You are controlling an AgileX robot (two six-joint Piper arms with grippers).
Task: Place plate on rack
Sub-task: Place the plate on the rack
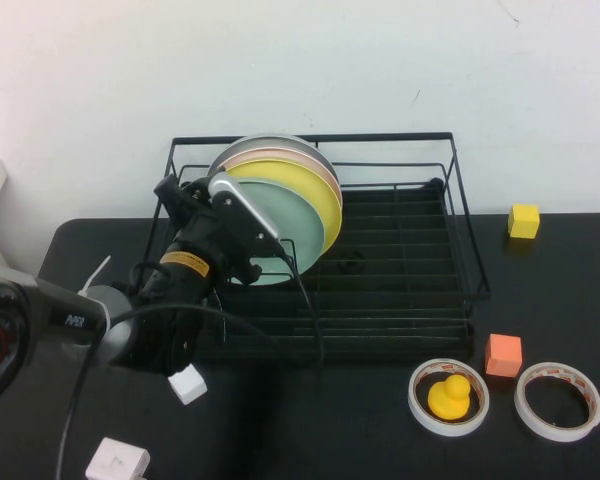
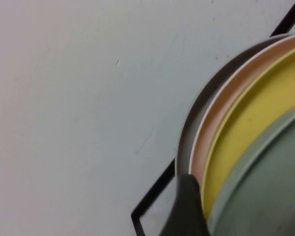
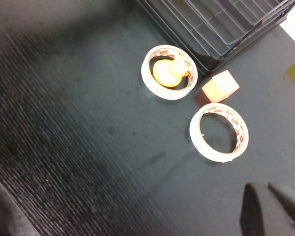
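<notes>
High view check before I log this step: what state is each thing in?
Pale mint-green plate: upright in rack, frontmost.
Yellow plate: upright behind it.
Black wire rack: holds four plates.
Left gripper: open, at mint plate.
Right gripper: shut, above table.
Yellow duck: inside tape roll.

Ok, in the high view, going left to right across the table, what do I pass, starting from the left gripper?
left gripper at the rack's left end, open → mint-green plate standing in the rack → yellow duck inside a tape ring → orange cube → empty tape ring. The right gripper, shut, is outside that view.
</notes>
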